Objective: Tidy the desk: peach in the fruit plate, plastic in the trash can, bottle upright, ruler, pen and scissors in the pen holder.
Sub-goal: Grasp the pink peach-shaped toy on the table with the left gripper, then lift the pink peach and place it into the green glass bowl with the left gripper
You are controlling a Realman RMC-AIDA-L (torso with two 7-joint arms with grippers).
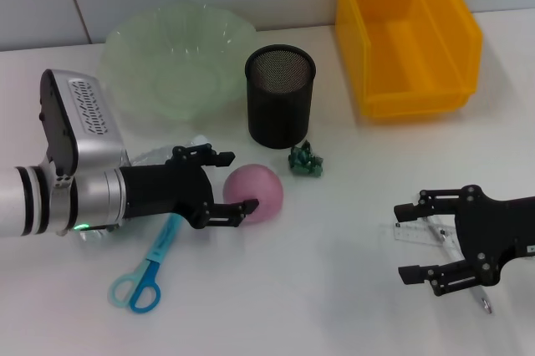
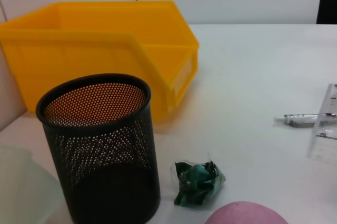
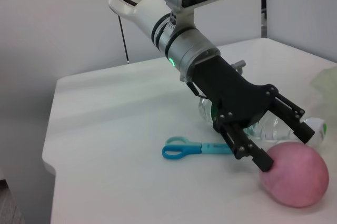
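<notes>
Nearest the robot, blue-handled scissors [image 1: 144, 277] lie flat on the white desk [image 1: 318, 289], and the right gripper [image 1: 418, 243] hovers with its jaws spread wide over a clear ruler [image 1: 422, 235] and what appears to be a pen [image 2: 297, 120] beside it.

Just beyond, the left gripper [image 1: 236, 180] reaches in low with its fingers wide apart, one fingertip [image 3: 263, 162] touching the near side of the pink peach [image 1: 254, 192] and the other at its far edge; it holds nothing yet. A clear bottle [image 3: 263, 126] lies on its side beneath that arm.

The risk is plain: the peach is round and free on a smooth desk, so a close that lands off-centre could squeeze it out sideways, likely toward the crumpled green plastic [image 1: 306, 160] or the black mesh pen holder [image 1: 279, 95] near it. A low wrist could also nudge the lying bottle into a roll.

Farther back stand the pale green fruit plate [image 1: 179, 55] and the yellow trash can [image 1: 406, 30], both well apart from the peach, so a loose grip could drop it along the way.
</notes>
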